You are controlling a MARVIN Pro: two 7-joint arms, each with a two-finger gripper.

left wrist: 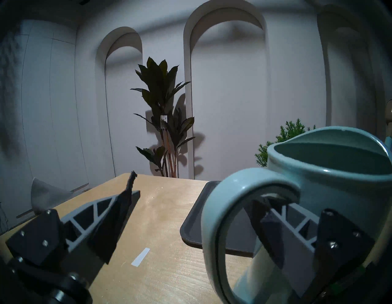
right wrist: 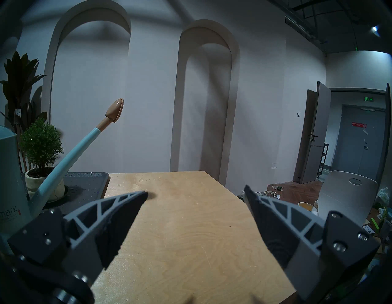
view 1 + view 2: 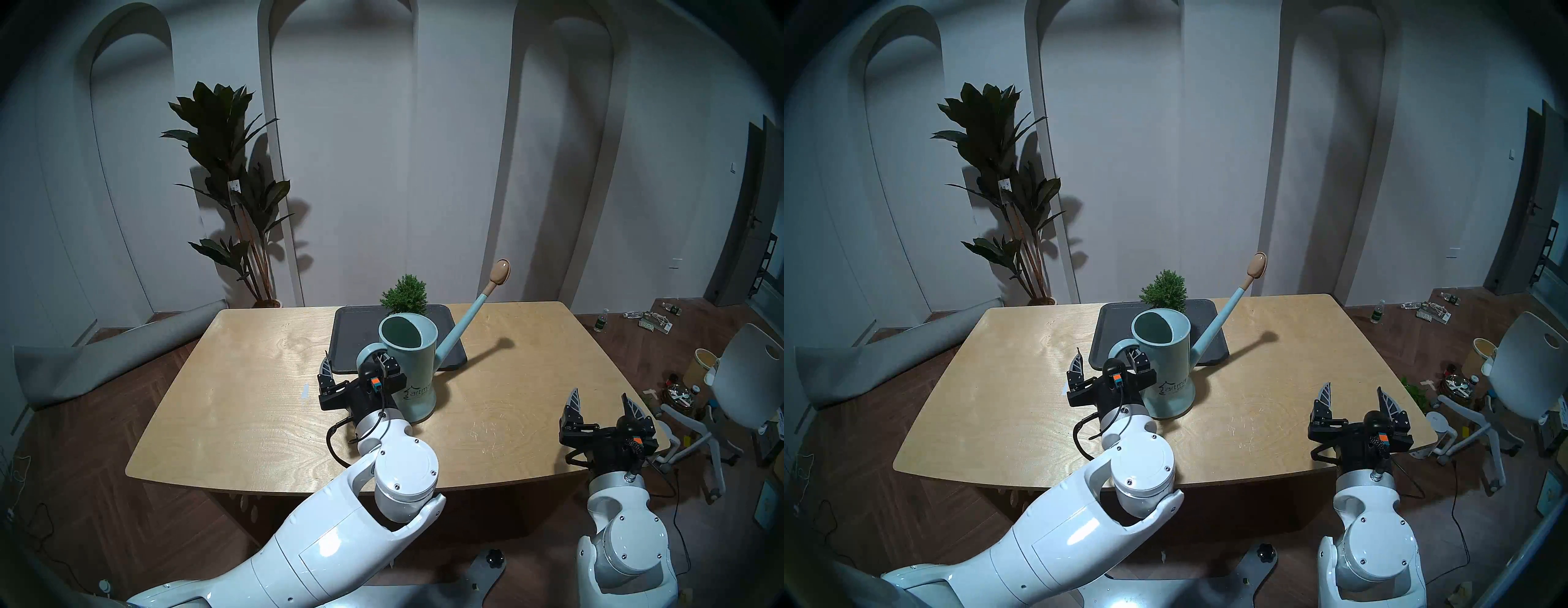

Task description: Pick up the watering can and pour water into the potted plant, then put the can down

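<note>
The glossy pale teal watering can [image 3: 413, 369] stands upright on the pale plywood bench [image 3: 254, 382], overlapping the near edge of a flat dark tray [image 3: 352, 335]. Its thin spout rises right to a tan oval rose [image 3: 499, 271]. The left gripper [image 3: 358, 369] is spread, one ribbed finger through the loop handle [image 1: 224, 212]. The bushy potted plant [image 2: 41, 148] sits on the tray behind the can; the right gripper [image 3: 601, 403] hovers spread over the bench's near right.
</note>
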